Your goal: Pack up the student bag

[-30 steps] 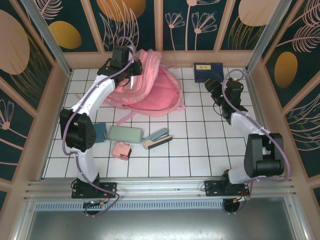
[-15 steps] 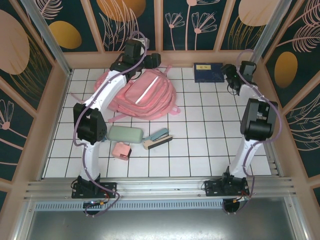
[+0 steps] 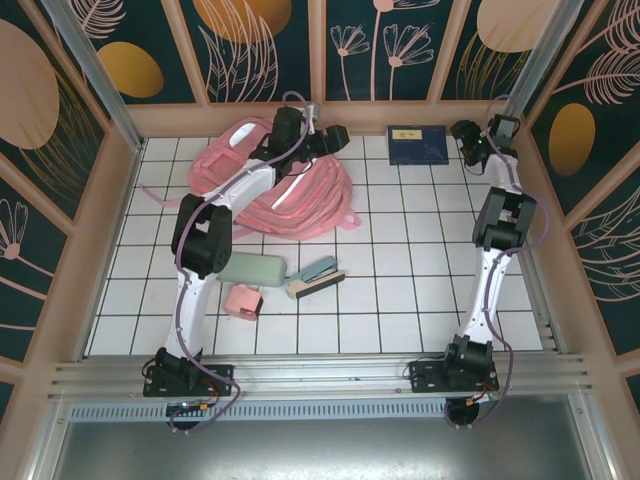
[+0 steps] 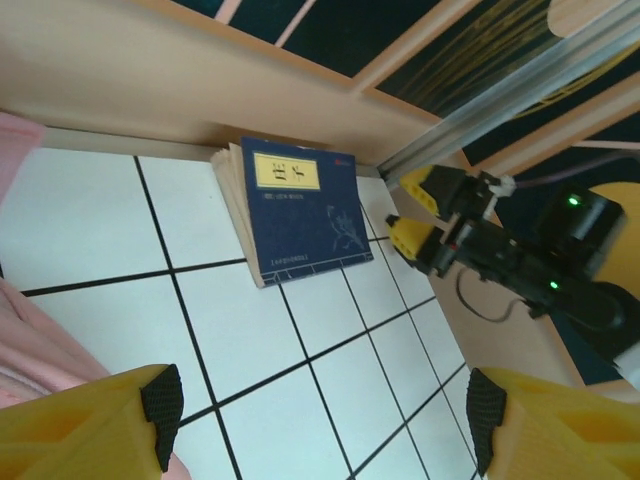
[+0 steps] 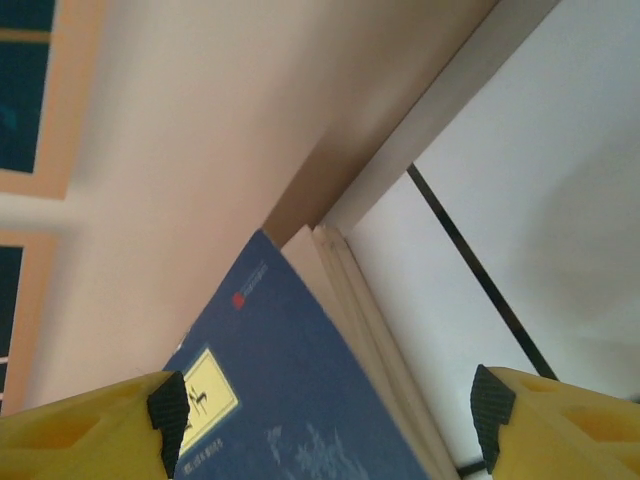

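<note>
The student bag [image 3: 262, 180], a large pink backpack with a pale strip, lies flat at the back left of the tiled table; its edge shows in the left wrist view [image 4: 25, 350]. My left gripper [image 3: 337, 137] [image 4: 320, 418] hovers open just right of the bag, nothing between its fingers, facing a dark blue book [image 3: 417, 146] [image 4: 300, 215]. My right gripper [image 3: 463, 134] [image 4: 412, 210] [image 5: 330, 415] stands open at the book's right edge near the back wall. The book [image 5: 290, 400] lies close below its open jaws, not gripped.
A green case [image 3: 250, 268], a small pink box [image 3: 243, 300] and a teal-and-beige stapler [image 3: 315, 278] lie in the front left part of the table. The wooden back wall [image 3: 360, 118] runs right behind the book and both grippers.
My left gripper let go of the bag, opened, and swung right along the back wall. The bag dropped flat. My right arm stretched to the back right corner beside the book.
</note>
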Controlling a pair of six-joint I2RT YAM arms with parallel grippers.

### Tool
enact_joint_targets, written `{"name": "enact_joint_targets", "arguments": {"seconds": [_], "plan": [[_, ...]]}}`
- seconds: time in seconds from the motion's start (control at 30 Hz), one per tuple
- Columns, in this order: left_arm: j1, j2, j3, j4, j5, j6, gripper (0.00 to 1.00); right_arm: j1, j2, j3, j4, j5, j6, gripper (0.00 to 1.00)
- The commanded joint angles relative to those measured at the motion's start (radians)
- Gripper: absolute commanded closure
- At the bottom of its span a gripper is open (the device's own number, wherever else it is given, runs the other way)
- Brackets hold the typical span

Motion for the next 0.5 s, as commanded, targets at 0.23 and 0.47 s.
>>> {"name": "enact_joint_targets", "arguments": {"seconds": [0.23,0.47], "plan": [[-0.002,-0.191,-0.193,0.043,0.024,0.072,0.25,0.003,0.185,0.191,0.029,-0.119,0.125,0.23],[0.000,-0.226,-0.202,-0.011,-0.024,0.118,0.25,0.096,0.182,0.173,-0.049,-0.119,0.049,0.23]]}}
